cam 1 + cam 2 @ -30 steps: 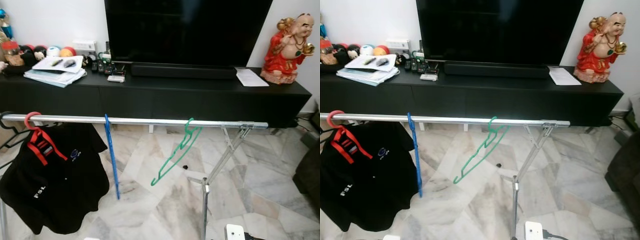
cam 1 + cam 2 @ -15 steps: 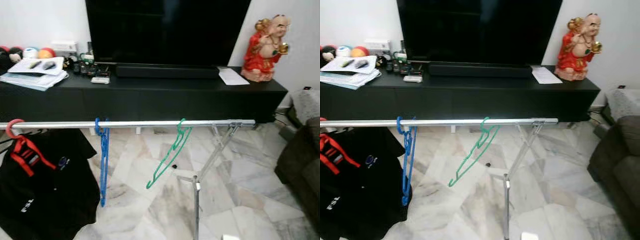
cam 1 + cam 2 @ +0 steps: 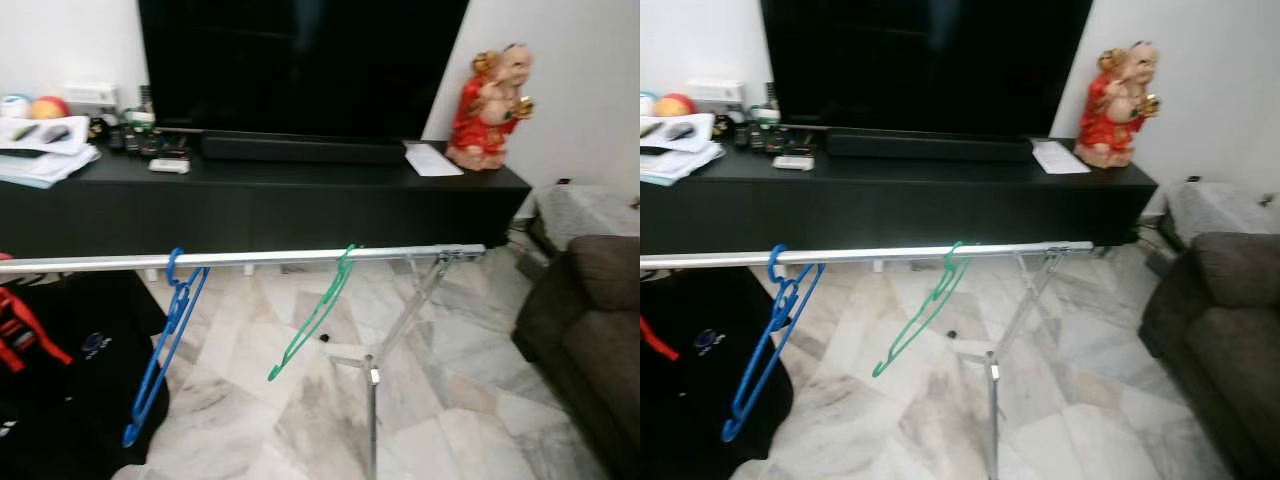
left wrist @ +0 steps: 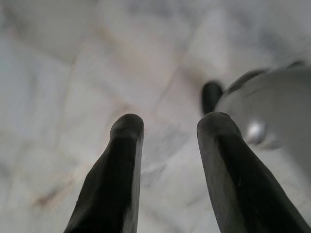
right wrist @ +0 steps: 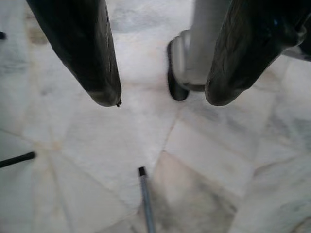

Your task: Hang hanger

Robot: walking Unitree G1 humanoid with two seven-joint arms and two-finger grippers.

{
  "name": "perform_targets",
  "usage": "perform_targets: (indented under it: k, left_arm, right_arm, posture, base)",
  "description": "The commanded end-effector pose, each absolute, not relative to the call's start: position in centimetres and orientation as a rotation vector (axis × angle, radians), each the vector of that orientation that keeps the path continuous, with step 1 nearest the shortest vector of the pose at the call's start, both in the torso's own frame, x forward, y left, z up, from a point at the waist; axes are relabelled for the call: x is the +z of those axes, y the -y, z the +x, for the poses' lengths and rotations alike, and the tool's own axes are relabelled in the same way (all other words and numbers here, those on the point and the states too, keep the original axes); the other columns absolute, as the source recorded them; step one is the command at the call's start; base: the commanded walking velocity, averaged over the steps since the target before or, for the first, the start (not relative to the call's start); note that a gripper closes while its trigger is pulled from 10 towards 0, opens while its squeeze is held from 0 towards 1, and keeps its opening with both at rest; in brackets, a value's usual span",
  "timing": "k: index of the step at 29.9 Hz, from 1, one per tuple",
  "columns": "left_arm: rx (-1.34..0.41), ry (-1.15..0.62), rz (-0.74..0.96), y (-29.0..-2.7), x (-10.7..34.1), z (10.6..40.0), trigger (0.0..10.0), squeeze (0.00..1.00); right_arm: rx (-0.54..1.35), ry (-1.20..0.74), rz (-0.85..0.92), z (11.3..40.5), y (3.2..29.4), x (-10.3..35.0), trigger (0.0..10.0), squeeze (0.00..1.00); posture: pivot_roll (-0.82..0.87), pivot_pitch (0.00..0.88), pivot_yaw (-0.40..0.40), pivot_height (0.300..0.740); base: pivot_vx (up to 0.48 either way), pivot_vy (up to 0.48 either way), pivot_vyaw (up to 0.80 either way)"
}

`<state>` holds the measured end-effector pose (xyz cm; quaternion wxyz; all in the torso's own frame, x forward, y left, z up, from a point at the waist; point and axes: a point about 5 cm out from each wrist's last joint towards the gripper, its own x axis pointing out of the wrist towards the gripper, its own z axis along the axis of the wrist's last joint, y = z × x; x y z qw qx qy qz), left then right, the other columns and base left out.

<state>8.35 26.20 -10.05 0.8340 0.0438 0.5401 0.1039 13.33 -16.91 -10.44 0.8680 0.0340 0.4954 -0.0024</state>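
A silver clothes rail (image 3: 260, 259) runs across in front of me. A blue hanger (image 3: 160, 352) hangs from it left of the middle, tilted. A green hanger (image 3: 315, 318) hangs by its hook near the rail's right end, also slanted. At the far left a black shirt (image 3: 50, 380) on a red hanger (image 3: 18, 325) hangs from the same rail. My left gripper (image 4: 167, 127) is open over the marble floor, beside a silver foot. My right gripper (image 5: 163, 97) is open too, low over the floor near a rack leg.
A black TV cabinet (image 3: 260, 200) with a large TV (image 3: 300, 60) stands behind the rail, a red figurine (image 3: 487, 105) on its right end and papers (image 3: 40, 150) on the left. A dark sofa (image 3: 590, 340) is at the right. The rack's crossed legs (image 3: 385, 345) stand under the rail.
The camera has swung to the right and the scene has shifted left; the sofa has come into view. The blue hanger has swung from edge-on to slanted.
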Motion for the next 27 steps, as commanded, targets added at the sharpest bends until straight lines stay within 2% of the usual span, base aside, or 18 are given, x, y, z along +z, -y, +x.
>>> perform_targets:
  k: [1, 4, 6, 13, 17, 22, 27]
  left_arm:
    - [0.207, -1.136, 0.103, -25.8, -10.1, 8.6, 10.0, 0.00]
    - [0.111, -1.143, 0.143, -24.3, -10.4, 9.5, 10.0, 0.00]
    - [0.014, -1.158, 0.198, -23.4, -10.5, 9.7, 10.0, 0.00]
    - [0.035, -1.117, 0.210, -24.4, -9.9, 11.2, 10.0, 0.00]
    - [0.070, -1.071, 0.202, -25.1, -9.1, 13.0, 10.0, 0.00]
    - [0.067, -1.062, 0.210, -25.3, -8.8, 14.0, 10.0, 0.00]
    - [0.058, -1.085, 0.220, -25.4, -8.9, 13.7, 10.0, 0.00]
  right_arm:
    - [-0.012, -1.017, 0.068, 13.6, 17.2, -10.3, 10.0, 0.00]
    - [-0.100, -0.981, 0.103, 13.9, 18.2, -10.1, 10.0, 0.00]
    - [-0.171, -0.962, 0.147, 13.7, 18.4, -10.1, 10.0, 0.00]
    - [-0.160, -0.983, 0.150, 14.0, 17.7, -10.1, 10.0, 0.00]
    - [-0.157, -0.997, 0.182, 14.2, 16.2, -10.2, 10.0, 0.00]
    - [-0.113, -0.984, 0.171, 14.6, 15.3, -10.1, 10.0, 0.00]
    - [-0.158, -0.964, 0.195, 14.9, 15.5, -9.9, 10.0, 0.00]
  posture:
    - [0.24, 0.000, -0.116, 0.740]
    - [0.15, 0.000, -0.006, 0.740]
    - [0.11, 0.000, 0.031, 0.740]
    - [0.12, 0.000, 0.029, 0.740]
    - [0.12, 0.000, 0.007, 0.740]
    - [0.08, 0.000, 0.044, 0.740]
    - [0.07, 0.000, 0.058, 0.740]
  base:
    - [0.000, 0.000, -0.74]
    - [0.000, 0.000, -0.75]
    - [0.000, 0.000, -0.74]
    - [0.000, 0.000, -0.74]
    - [0.000, 0.000, -0.74]
    - [0.000, 0.000, -0.74]
    - [0.000, 0.000, -0.74]
